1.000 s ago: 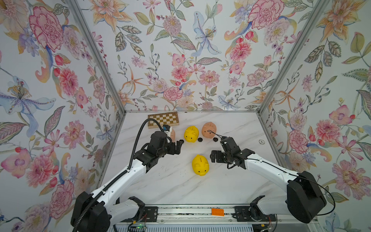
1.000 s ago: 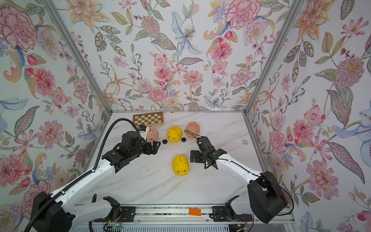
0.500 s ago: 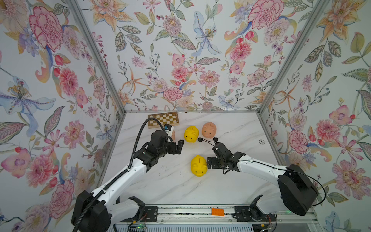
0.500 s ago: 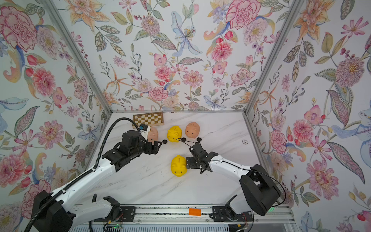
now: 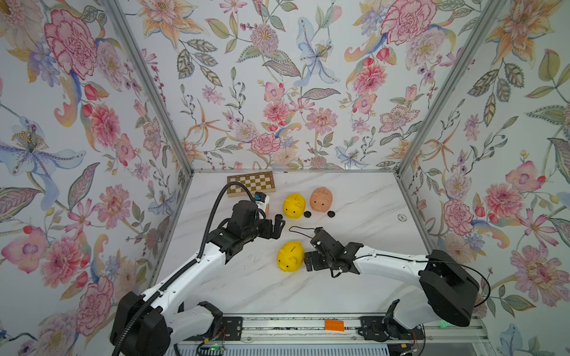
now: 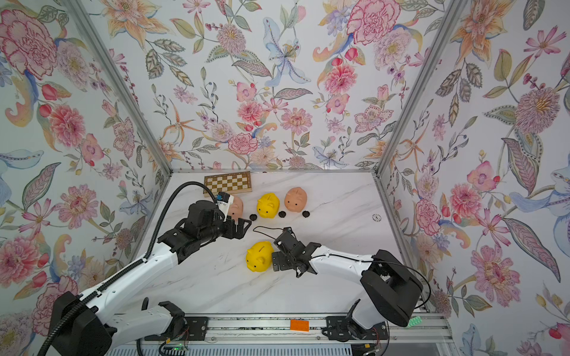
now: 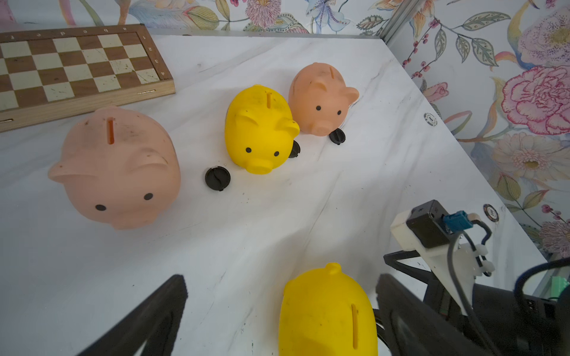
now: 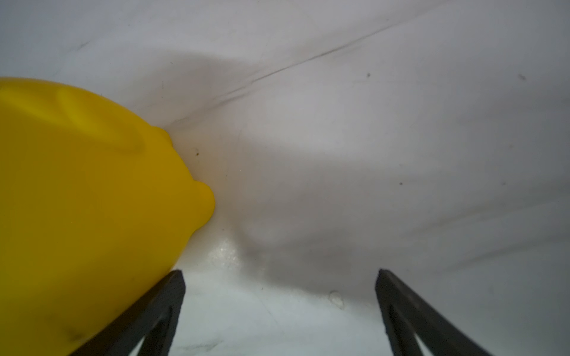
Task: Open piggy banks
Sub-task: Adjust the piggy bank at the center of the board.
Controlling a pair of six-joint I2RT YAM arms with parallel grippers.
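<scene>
Fingers point(image 8: 172, 286) of right gripper point(image 5: 307, 262) spread wide — front yellow pig point(image 5: 289, 256) just beside.

Chessboard point(image 5: 250, 183) bhd piggy banks point(image 5: 294, 206)

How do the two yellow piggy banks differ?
The near yellow piggy bank stands alone beside the open right gripper; the far yellow piggy bank stands between the pink piggy banks. A black plug lies by the far one; none shows by the near one. Both stand upright, slot on top.
</scene>
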